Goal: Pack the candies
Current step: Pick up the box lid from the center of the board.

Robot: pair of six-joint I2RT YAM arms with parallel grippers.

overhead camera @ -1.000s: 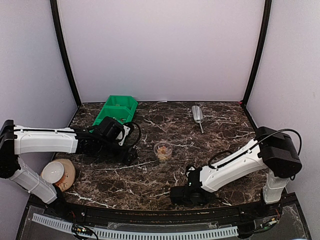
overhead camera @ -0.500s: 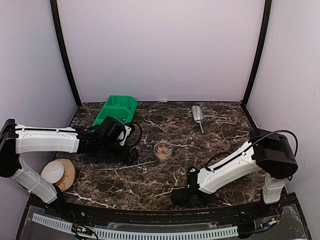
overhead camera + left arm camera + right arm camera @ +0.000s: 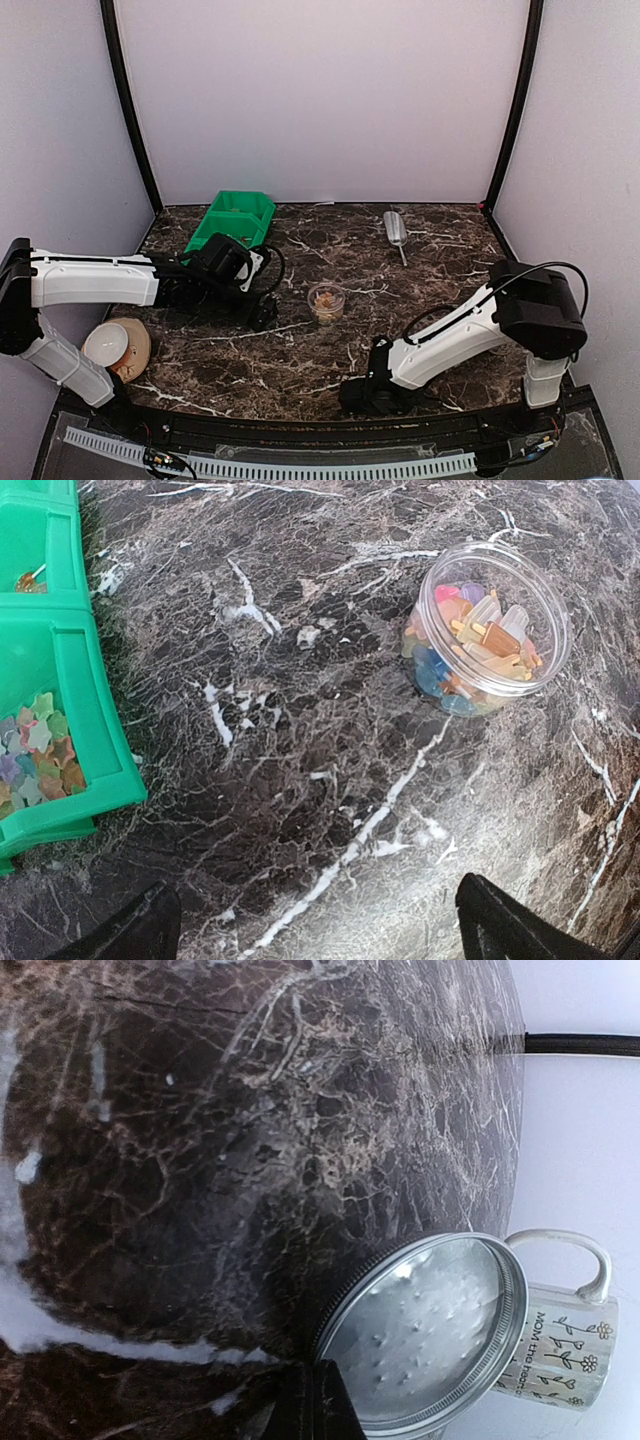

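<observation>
The candies [image 3: 478,640] are sitting in the clear tub [image 3: 556,605] on the tabletop [image 3: 330,760], others in the green bin [image 3: 75,670]. The left tool [image 3: 315,935] is hovering nearby, spread wide. The right tool [image 3: 310,1400] is touching a metal lid [image 3: 430,1330]; whether it is pinching it, I cannot tell.

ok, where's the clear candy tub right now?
In the top view, the clear tub sits near the middle of the table, just right of the left gripper and nearer the arms than the green bin.
</observation>
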